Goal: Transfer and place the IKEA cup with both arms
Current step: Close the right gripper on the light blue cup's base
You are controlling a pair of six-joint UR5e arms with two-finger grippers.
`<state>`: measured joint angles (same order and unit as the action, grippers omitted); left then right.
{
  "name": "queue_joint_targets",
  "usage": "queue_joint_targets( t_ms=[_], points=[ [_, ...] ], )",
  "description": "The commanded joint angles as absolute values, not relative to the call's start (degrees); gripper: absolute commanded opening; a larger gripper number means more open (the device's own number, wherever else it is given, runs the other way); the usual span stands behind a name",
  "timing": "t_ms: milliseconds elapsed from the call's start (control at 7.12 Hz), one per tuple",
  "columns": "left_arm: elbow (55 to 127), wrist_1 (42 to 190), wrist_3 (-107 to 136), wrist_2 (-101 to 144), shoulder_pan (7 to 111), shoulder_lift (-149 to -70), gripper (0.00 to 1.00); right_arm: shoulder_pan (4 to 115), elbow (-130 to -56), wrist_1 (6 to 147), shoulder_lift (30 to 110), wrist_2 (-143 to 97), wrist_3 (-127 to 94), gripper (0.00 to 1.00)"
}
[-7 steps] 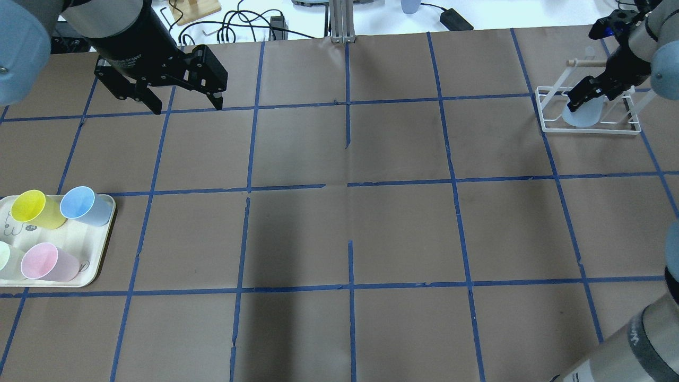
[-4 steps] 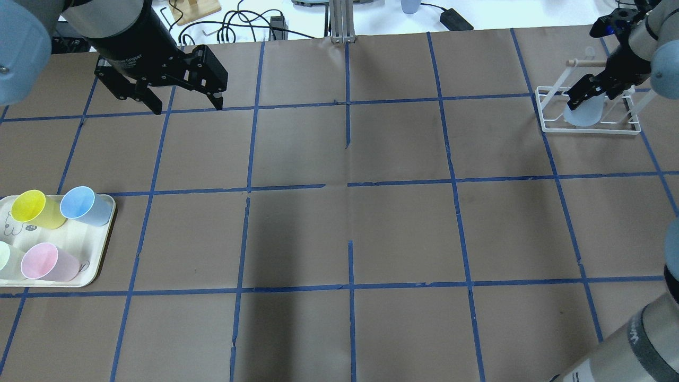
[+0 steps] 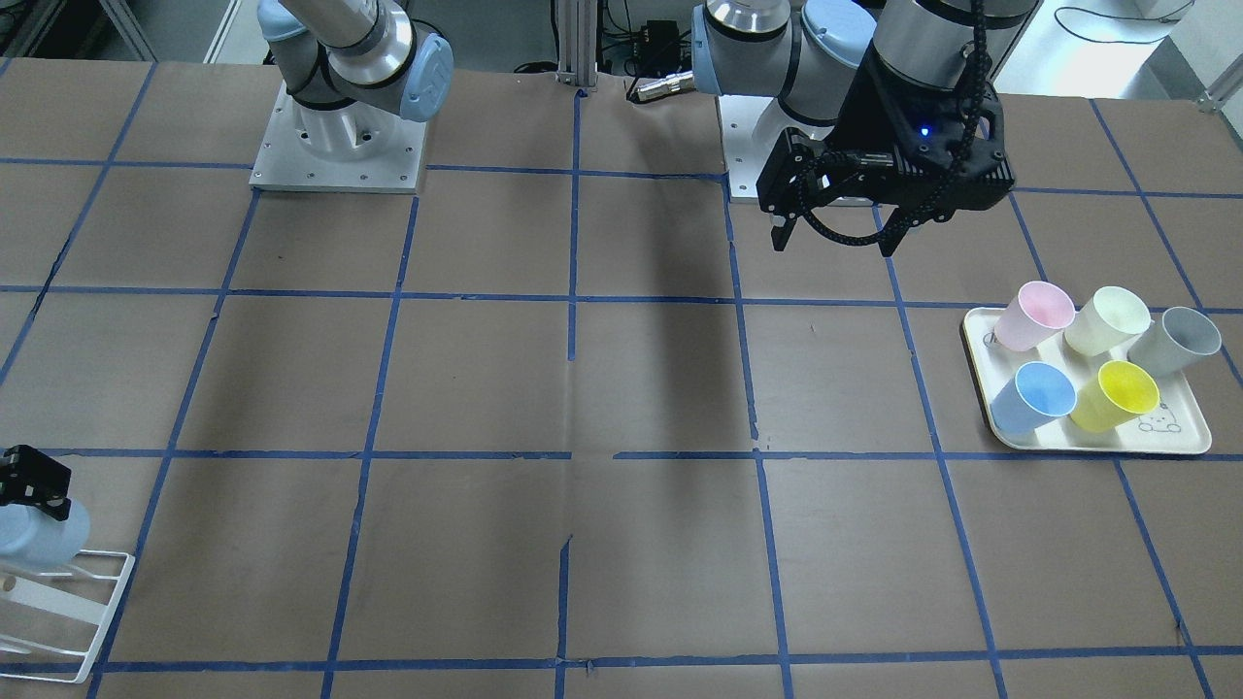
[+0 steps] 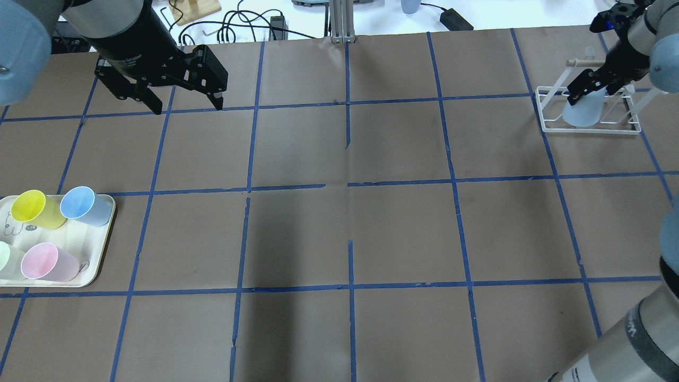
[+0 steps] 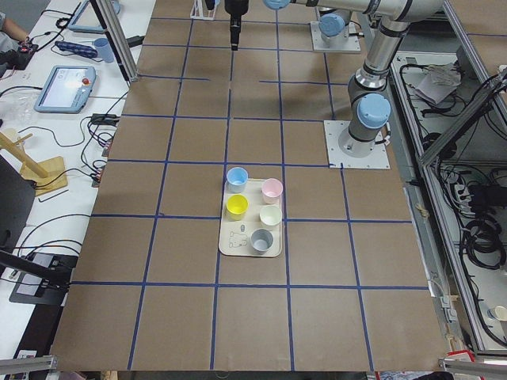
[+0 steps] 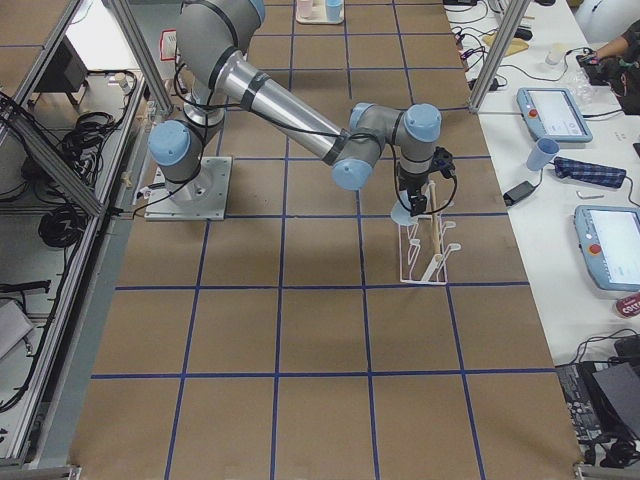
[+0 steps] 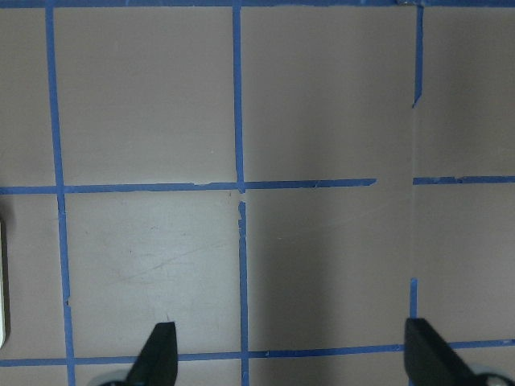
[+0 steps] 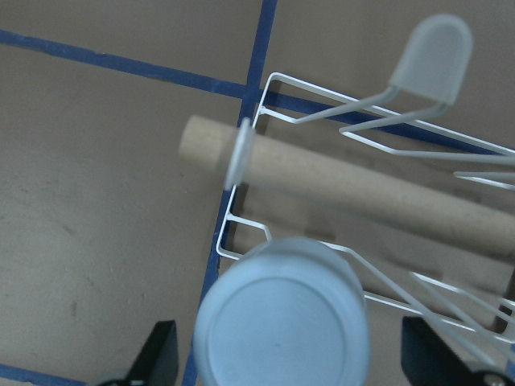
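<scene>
The IKEA cup (image 4: 582,114), pale light blue, sits upside down over a peg of the white wire rack (image 4: 546,126) at the far right of the table. It also shows in the front view (image 3: 34,542) and the right wrist view (image 8: 282,326). My right gripper (image 4: 588,89) hovers just above it, open, with its fingertips (image 8: 163,354) standing clear on either side of the cup's base. My left gripper (image 4: 187,106) is open and empty above the far left of the table; the left wrist view (image 7: 290,354) shows only bare paper between its fingers.
A cream tray (image 4: 101,254) at the near left holds another blue cup (image 4: 85,206), a yellow cup (image 4: 37,208), a pink cup (image 4: 48,262), a pale green cup and a grey cup (image 3: 1177,340). A wooden dowel (image 8: 362,189) crosses the rack.
My right gripper has shifted slightly over the cup, which stays on the rack. The left arm has not moved.
</scene>
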<state>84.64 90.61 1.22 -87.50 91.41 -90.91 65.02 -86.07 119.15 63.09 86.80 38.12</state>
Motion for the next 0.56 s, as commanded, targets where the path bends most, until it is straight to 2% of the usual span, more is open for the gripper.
queue_joint_targets(
  t_ms=[0,140,421],
  points=[
    [84.64,90.62,1.14,-87.54,91.41,-90.97,1.0,65.04,-85.96,119.18,63.02,87.01,38.06,0.65],
    [84.64,90.62,1.23,-87.45,91.41,-90.88,1.0,65.04,-85.96,118.74,63.28,87.45,37.97,0.43],
    [84.64,90.62,1.23,-87.54,91.41,-90.97,1.0,65.04,-85.87,118.56,63.46,87.63,37.97,0.2]
  ],
)
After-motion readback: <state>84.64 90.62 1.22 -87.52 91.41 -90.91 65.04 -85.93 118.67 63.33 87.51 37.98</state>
